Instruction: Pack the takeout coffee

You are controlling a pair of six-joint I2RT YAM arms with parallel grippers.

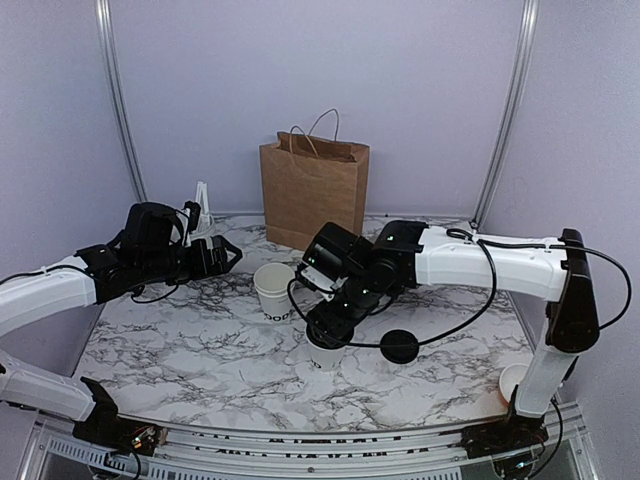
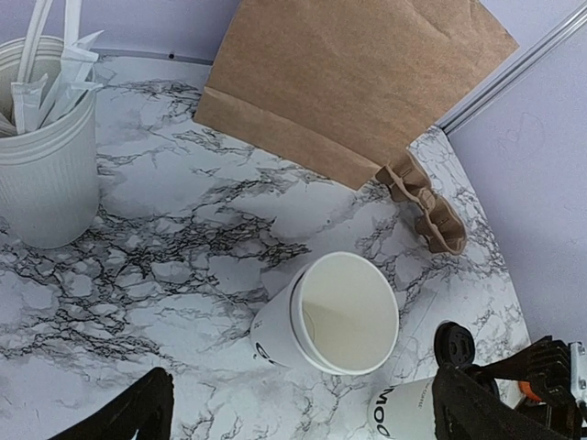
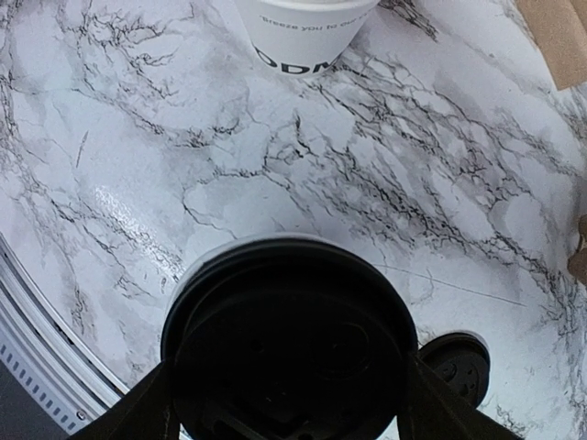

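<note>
The step in hand is the pick-up. The right gripper (image 1: pixel 329 337) sits over the takeout coffee (image 3: pixel 289 339), which stands on the marble tabletop (image 1: pixel 180 350) a little to the 5 o'clock side of centre. In the right wrist view one jaw lies at 9 o'clock of the black lid and the other at 3 o'clock, and they appear to pinch its rim. The cup's foot looks to be on the tabletop, so nothing is lifted yet. The left gripper (image 1: pixel 225 255) hangs at the 9 o'clock side with its jaws spread wide, holding nothing.

Next, as I judge it, the cup must rise straight and level, then travel toward 12 o'clock to the brown paper bag (image 1: pixel 312 190). On the way it has to clear the lidless cup (image 1: pixel 273 288) at its 10 o'clock. The loose black lid (image 1: pixel 400 345) at its 3 o'clock stays out of the way.
</note>
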